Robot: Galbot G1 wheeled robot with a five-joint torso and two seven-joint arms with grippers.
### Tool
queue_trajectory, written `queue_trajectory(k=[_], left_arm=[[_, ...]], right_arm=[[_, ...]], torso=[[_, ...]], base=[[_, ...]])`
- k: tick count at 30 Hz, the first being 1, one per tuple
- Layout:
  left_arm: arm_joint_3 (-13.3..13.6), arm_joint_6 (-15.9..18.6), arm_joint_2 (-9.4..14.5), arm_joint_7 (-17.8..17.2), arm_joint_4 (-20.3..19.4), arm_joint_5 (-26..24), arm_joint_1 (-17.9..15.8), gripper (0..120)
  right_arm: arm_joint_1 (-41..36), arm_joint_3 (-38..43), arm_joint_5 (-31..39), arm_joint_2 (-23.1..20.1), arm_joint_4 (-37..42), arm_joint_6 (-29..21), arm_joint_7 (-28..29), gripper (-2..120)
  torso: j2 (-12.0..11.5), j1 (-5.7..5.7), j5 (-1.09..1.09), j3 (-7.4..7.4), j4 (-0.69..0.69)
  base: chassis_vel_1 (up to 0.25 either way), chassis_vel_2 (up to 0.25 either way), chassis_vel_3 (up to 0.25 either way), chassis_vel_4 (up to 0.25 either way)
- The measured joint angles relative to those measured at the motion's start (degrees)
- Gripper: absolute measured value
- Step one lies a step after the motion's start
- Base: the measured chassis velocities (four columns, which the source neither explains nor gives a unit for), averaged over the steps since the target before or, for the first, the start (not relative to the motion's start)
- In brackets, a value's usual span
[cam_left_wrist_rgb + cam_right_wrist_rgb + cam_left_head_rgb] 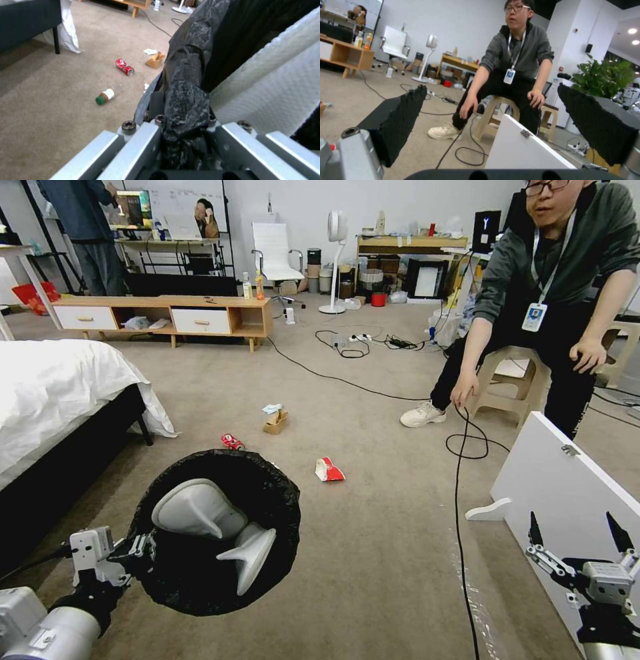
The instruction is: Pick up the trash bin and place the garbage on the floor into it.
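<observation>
Ahead of the trash bin [220, 527] — pinched at its bag-lined rim by the left gripper [137, 550] — lies the red-and-white carton [328, 470], seemingly nearer the bin than the spread, empty right gripper [579, 533] — across bare carpet [373, 553].

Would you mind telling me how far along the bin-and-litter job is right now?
Done: the left gripper is shut on the trash bin rim, holding it. In hand: nothing; the right gripper hangs open and empty. Left: the red can, red-and-white carton, brown paper bag and small bottle all lie on the floor.
</observation>
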Motion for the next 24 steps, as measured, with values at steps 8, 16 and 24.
queue_trajectory(k=[8, 16, 24], left_arm=[[0.27, -0.8, -0.14, 0.17, 0.16, 0.29, -0.04, 2], [0.38, -1.25, -0.14, 0.72, 0.24, 0.52, -0.09, 2], [0.51, -1.49, -0.29, 0.71, 0.23, 0.57, -0.21, 2]], right_arm=[[-0.07, -0.01, 0.19, -0.02, -0.14, 0.2, -0.19, 100], [0.07, -0.1, 0.15, 0.11, -0.23, 0.2, -0.21, 100], [0.14, -0.15, 0.27, 0.1, -0.35, 0.25, -0.37, 100]], torso=[[0.0, 0.0, 0.0, 0.0, 0.0], [0.0, 0.0, 0.0, 0.0, 0.0], [0.0, 0.0, 0.0, 0.0, -0.01]], base=[[0.0, 0.0, 0.0, 0.0], [0.0, 0.0, 0.0, 0.0], [0.0, 0.0, 0.0, 0.0]])
